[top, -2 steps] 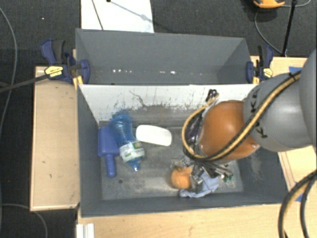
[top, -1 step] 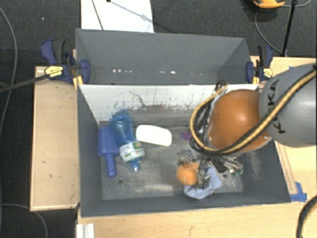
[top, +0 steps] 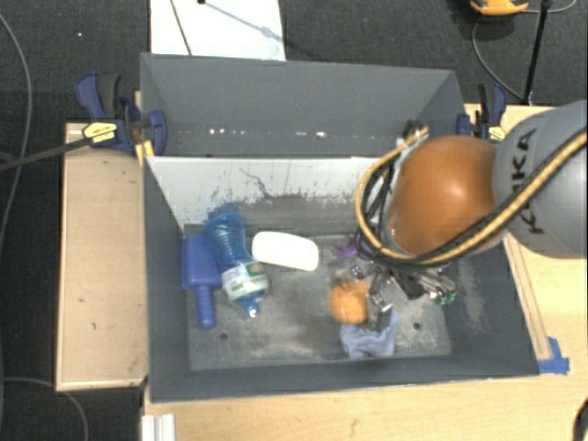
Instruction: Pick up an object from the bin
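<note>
**Operator:** Which step am I watching?

**Observer:** The approach, by my reading. Your gripper (top: 378, 294) sits low in the grey metal bin (top: 276, 90), just right of the small round orange ball (top: 347, 306), perhaps touching it. I see nothing held.

**Operator:** Is it open or closed?

**Observer:** I cannot tell; the arm's orange wrist cover (top: 441, 196) hides that.

**Operator:** What lies around the ball?

**Observer:** A crumpled blue-grey cloth (top: 369, 343) lies just below and right of it. A smooth white oval lump (top: 286, 252) is up and left, and a clear blue plastic bottle (top: 231, 255) is well to its left.

**Operator:** And next?

**Observer:** You'd want the gripper centred over the ball before it closes, clear of the cloth. A round thing may roll from a one-sided touch.
</note>
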`<state>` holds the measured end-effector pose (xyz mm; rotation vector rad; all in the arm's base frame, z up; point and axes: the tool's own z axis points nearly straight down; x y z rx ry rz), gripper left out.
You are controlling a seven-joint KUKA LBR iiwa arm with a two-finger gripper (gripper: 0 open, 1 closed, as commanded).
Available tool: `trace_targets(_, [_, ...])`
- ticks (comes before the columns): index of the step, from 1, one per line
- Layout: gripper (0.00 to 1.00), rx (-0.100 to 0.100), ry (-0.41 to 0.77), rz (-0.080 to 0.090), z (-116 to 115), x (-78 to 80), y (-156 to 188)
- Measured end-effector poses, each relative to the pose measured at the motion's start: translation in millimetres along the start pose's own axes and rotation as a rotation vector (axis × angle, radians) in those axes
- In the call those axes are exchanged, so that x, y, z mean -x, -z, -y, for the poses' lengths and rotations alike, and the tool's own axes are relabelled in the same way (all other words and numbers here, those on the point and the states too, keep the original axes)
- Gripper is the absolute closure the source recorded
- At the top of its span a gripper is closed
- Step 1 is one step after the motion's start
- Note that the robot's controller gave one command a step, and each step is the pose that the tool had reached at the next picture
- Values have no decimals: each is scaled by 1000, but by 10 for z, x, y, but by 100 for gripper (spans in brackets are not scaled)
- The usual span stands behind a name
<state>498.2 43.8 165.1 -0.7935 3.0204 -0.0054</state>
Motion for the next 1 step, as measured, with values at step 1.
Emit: trace_targets(1, [100, 6, -15, -9, -26, -48, 427])
